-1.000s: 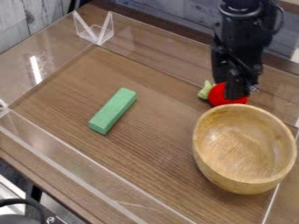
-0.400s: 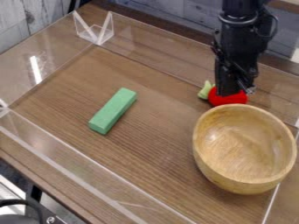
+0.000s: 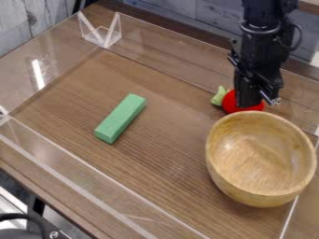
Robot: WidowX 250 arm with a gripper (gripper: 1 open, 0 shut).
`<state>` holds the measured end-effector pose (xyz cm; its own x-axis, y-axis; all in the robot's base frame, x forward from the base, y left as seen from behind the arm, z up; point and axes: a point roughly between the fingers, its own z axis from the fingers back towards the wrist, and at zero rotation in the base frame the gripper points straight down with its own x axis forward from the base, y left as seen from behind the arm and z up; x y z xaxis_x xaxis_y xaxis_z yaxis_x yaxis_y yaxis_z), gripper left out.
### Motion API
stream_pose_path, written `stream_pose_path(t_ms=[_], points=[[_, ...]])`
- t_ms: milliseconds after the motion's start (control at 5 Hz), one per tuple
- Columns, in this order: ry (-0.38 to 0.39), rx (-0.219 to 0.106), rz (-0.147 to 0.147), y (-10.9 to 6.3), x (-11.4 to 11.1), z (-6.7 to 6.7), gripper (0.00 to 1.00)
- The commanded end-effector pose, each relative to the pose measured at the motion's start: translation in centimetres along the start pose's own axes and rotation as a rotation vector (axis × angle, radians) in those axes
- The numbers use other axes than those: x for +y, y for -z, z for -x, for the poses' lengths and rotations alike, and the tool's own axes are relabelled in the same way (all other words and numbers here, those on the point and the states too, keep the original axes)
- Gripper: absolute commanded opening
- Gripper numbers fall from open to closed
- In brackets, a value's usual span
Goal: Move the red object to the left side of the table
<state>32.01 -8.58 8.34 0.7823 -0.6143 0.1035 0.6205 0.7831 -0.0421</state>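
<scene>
1. Because the toy fruit must travel, end effector (image 3: pixel 249 97), dark, reaching down from above and closed on the red object (image 3: pixel 232 105); grip apparently on its upper part, lift not evident

2. Red object, matte, with green leafy end (image 3: pixel 218 96); situated just beyond the wooden bowl (image 3: pixel 222 145), close against its far rim, a placing that presumably calls for an approach from overhead

3. Bowl, pale wood, round, upright, open side up; its near rim would probably hinder a low sideways pull, so a lift first seems the prudent next move

4. Block (image 3: pixel 119 119), green, oblong, lying flat, well left of the bowl in the camera's view; likely to be avoided when the fruit is set down on that side

5. Desk (image 3: pixel 156 173), dark brown, wood-grained, with streaks of reflected light around the bowl

6. Clear stand or bracket (image 3: pixel 100 31), angular, far to the left beyond the bowl

7. Room: black cables (image 3: pixel 19 207) to the near left of the bowl, outside the desk's edge; farther surroundings barely shown
</scene>
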Motion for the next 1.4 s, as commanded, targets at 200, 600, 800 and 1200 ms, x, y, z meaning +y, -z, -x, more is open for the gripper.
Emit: stream_pose_path(t_ms=[200,600,800,1200], points=[[-0.033,-0.046,-0.032,-0.6,0.7,-2.4,0.00],[-0.096,-0.040,-0.041,0.0,2.8,-4.0,0.00],[-0.130,-0.030,-0.042,0.2,3.6,-4.4,0.00],[-0.130,-0.009,-0.029,1.3,6.1,-1.7,0.00]])
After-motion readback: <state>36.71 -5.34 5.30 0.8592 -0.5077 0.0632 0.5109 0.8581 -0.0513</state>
